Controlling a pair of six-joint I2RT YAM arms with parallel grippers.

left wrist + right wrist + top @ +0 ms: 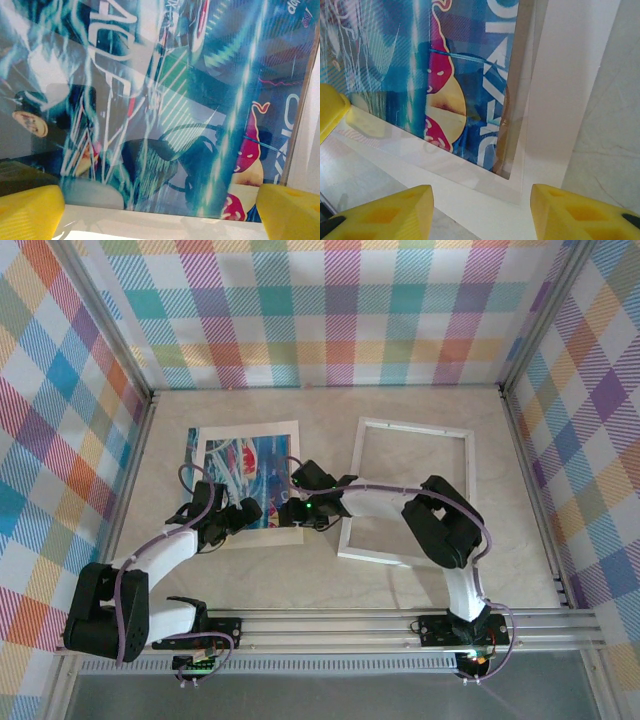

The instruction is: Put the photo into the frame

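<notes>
The photo [245, 475], blue and teal with white streaks and red patches, lies flat at the left centre of the table. A thin white mat [250, 432] borders it. The white frame [412, 427] lies to its right, apart from it. My left gripper [243, 516] hovers at the photo's near edge. In the left wrist view the photo [175, 100] spreads beyond my wide-open left gripper [160, 212], nothing between the yellow fingers. My right gripper [298, 508] is at the photo's near right corner. There its jaws [481, 210] stand apart over the mat's corner [470, 175], the photo [420, 65] beyond.
A brown strip [512, 100] runs along the photo's right edge under the mat. Another yellow finger [330, 112] shows at the left of the right wrist view. Pale marbled table [610, 150] lies right of the mat. Plaid walls [330, 310] enclose three sides; a metal rail [400, 625] runs along the near edge.
</notes>
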